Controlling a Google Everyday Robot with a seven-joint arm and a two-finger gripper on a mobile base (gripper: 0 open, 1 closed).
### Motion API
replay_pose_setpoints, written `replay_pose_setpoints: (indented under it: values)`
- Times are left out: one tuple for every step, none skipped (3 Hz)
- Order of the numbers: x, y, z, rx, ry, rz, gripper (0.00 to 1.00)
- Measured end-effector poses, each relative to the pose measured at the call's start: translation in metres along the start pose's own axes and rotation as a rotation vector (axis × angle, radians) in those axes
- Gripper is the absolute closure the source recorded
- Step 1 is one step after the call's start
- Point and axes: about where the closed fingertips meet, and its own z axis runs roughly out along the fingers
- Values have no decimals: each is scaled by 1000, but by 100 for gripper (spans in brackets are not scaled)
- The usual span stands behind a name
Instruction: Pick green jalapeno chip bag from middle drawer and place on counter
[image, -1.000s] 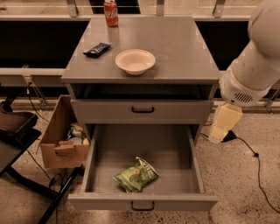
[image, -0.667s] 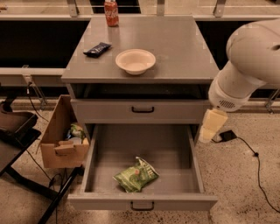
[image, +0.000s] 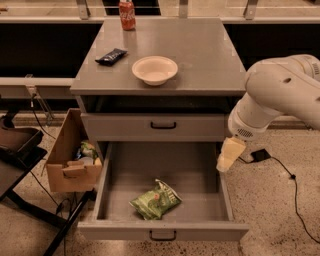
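The green jalapeno chip bag (image: 155, 201) lies crinkled on the floor of the open middle drawer (image: 162, 231), near its front. The drawer is pulled fully out below a closed grey drawer (image: 160, 126). The counter (image: 200, 55) is the cabinet's flat grey top. My gripper (image: 227, 156) hangs from the white arm (image: 272, 97) over the drawer's right wall, above and to the right of the bag, apart from it.
On the counter stand a white bowl (image: 155, 69), a dark snack wrapper (image: 110, 56) and a red soda can (image: 127, 8) at the back. A cardboard box (image: 72, 160) with items stands left of the drawer. A black cable (image: 295, 185) runs across the floor at right.
The arm and gripper have moved left, from beside the cabinet toward the open drawer's right wall. The bag and the counter items have not moved.
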Motion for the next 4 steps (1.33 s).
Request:
replay_pose_setpoints:
  values:
    - [-1, 1, 0, -2, -1, 1, 0]
    - [-22, 27, 42, -61, -29, -17, 0]
    - [-57, 55, 101, -124, -75, -18, 0]
    - [-92, 74, 152, -174, -119, 3, 0]
